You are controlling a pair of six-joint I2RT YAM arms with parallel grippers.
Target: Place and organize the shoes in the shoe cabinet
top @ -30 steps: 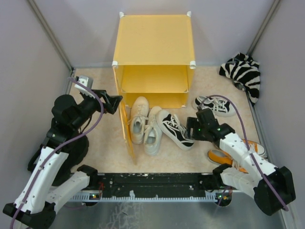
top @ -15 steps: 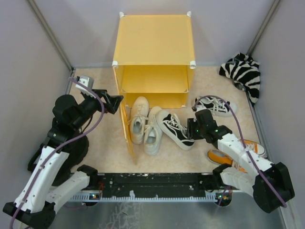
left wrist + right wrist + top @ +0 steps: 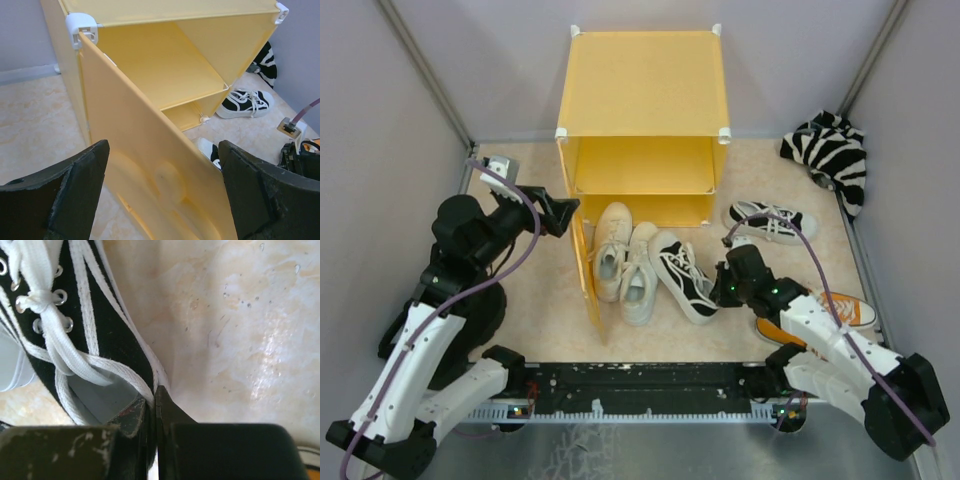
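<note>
The yellow-orange shoe cabinet (image 3: 640, 90) stands at the back with its door (image 3: 585, 275) swung open toward me. Two off-white shoes (image 3: 612, 250) lie in front of it. Beside them lies a black sneaker (image 3: 682, 275), and my right gripper (image 3: 723, 283) is shut on its collar edge near the heel (image 3: 152, 400). A second black sneaker (image 3: 768, 224) lies to the right. An orange sneaker (image 3: 840, 310) is partly hidden under the right arm. My left gripper (image 3: 565, 213) is open at the door's top edge, its jaws straddling the door (image 3: 150, 160) without touching it.
A zebra-striped fabric bundle (image 3: 832, 155) lies in the back right corner. Grey walls close in the sides and back. The cabinet's inner shelf (image 3: 170, 75) and its lower compartment hold nothing.
My right gripper has moved left onto the black sneaker and closed on its collar; the sneaker has shifted slightly left. The left arm has not moved.
</note>
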